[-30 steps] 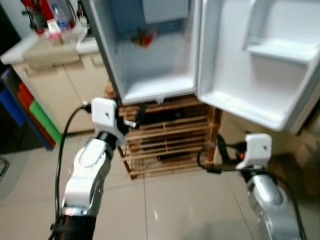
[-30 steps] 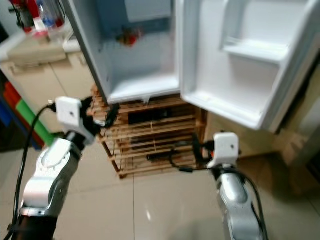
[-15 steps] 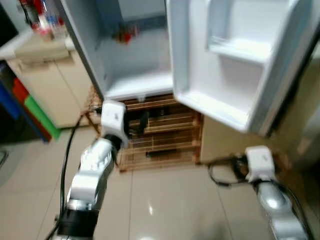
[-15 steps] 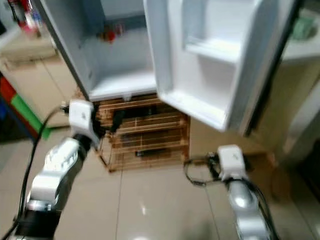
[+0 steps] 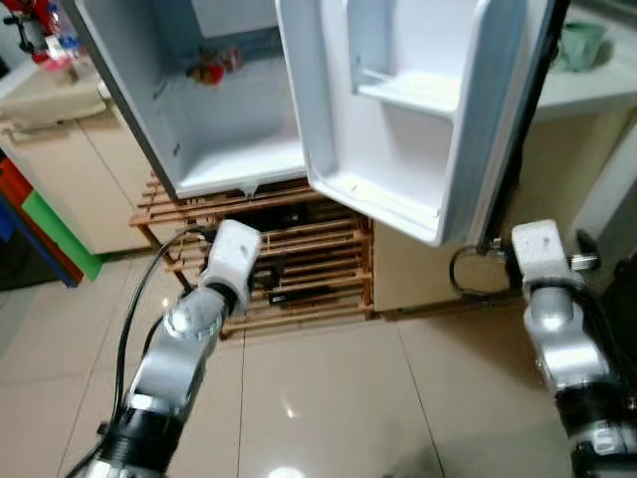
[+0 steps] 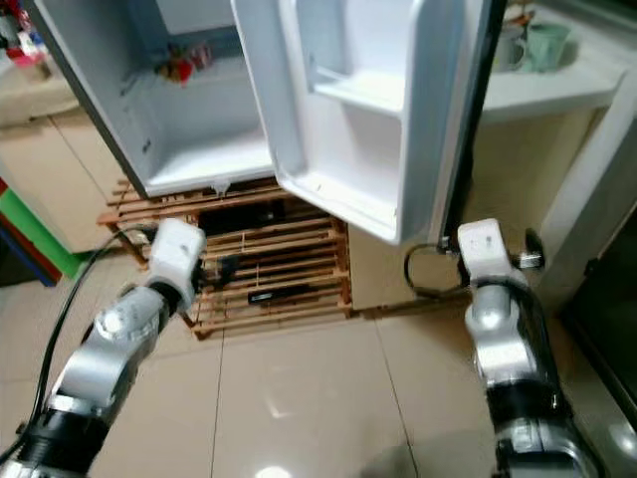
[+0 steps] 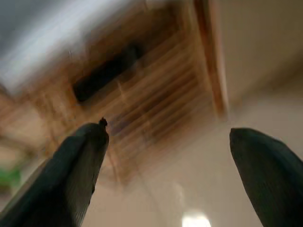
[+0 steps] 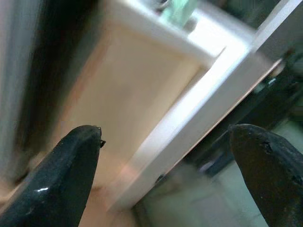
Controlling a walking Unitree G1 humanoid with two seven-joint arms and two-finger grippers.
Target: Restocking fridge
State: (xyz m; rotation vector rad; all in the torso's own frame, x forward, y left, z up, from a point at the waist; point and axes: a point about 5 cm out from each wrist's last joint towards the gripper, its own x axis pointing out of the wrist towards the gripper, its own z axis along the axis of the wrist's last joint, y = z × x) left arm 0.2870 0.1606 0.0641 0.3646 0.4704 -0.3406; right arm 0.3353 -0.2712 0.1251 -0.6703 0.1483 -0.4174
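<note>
With the fridge [image 5: 229, 149] door [image 5: 398, 110] swung wide for restocking, the left claw [image 7: 165, 175] and right claw [image 8: 165, 175] hang open and empty above the floor [image 5: 328, 398].

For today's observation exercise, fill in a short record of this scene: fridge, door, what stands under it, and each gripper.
fridge: open, a small red item at the back
door: swung wide, shelves bare
under fridge: wooden rack on tiled floor
left gripper: open, empty, facing the rack
right gripper: open, empty, facing a cream counter
counter top: green cup
</note>
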